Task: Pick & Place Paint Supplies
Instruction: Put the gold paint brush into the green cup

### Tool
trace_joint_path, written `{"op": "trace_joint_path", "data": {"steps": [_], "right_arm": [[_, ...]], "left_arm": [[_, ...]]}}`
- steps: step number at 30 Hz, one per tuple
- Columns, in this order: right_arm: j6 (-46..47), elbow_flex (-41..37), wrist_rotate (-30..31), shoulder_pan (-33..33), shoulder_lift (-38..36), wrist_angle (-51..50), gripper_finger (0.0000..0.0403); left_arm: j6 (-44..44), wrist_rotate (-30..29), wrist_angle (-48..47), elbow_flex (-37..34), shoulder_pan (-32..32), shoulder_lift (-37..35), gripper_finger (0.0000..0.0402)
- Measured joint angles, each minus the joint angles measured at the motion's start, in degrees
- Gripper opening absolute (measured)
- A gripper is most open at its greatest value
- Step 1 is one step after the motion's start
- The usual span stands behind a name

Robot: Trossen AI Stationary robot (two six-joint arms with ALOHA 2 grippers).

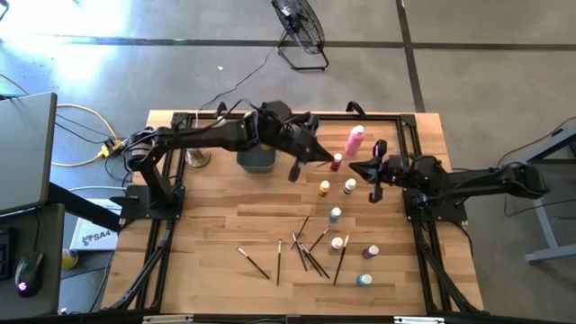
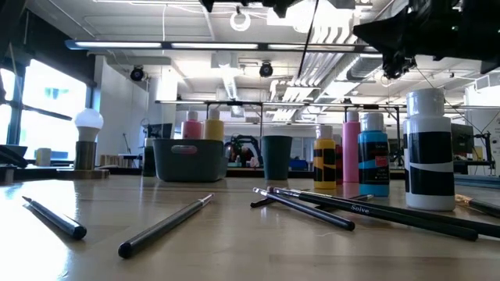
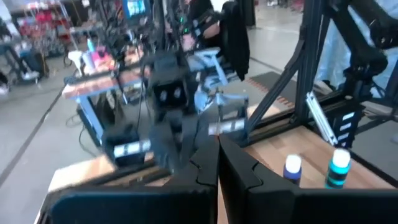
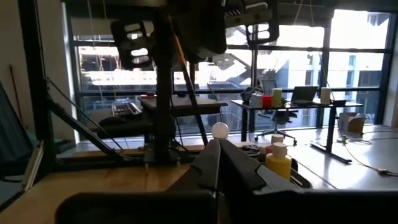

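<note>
Left pincer (image 1: 295,171), fingers closed on a thin paintbrush, hangs at upper centre of the high view above the worktop (image 1: 216,225), just right of the grey bin (image 1: 256,160), probably the drop spot. Right pincer (image 1: 375,191), also closed but empty, sits right of centre beside the red bottle (image 1: 325,188). A tall pink squeeze bottle (image 1: 355,139) stands above it; small white-capped paint bottles trail to lower right, and thin dark paintbrushes (image 1: 306,252) lie scattered lower centre, all awaiting pickup
</note>
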Motion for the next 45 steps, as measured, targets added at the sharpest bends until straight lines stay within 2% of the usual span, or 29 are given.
{"op": "trace_joint_path", "data": {"steps": [5,15,20,26,34,45], "right_arm": [[-0.03,-0.02,-0.24,0.00,5.65,8.11,0.0019],[1.70,0.15,-0.26,0.02,12.91,17.59,0.0168],[2.02,3.41,-2.18,0.07,18.00,17.70,0.0201],[1.90,7.30,-3.23,1.26,24.13,17.67,0.0198],[1.35,9.33,-2.92,2.78,25.37,17.73,0.0184],[1.33,9.31,-3.10,2.78,25.35,18.10,0.0115]], "left_arm": [[-0.62,-0.16,0.35,0.00,-0.34,0.00,0.0000],[-1.96,-0.22,-1.04,0.01,-0.46,0.57,0.0000],[-2.21,-1.28,-0.61,0.02,-1.03,1.80,0.0000],[-2.25,-1.47,-1.17,-0.02,-1.46,2.44,0.0000],[-2.25,-1.98,-2.60,-0.02,-1.45,2.49,0.0000],[-2.25,-2.05,-2.55,-0.02,-1.45,2.49,0.0000]]}}
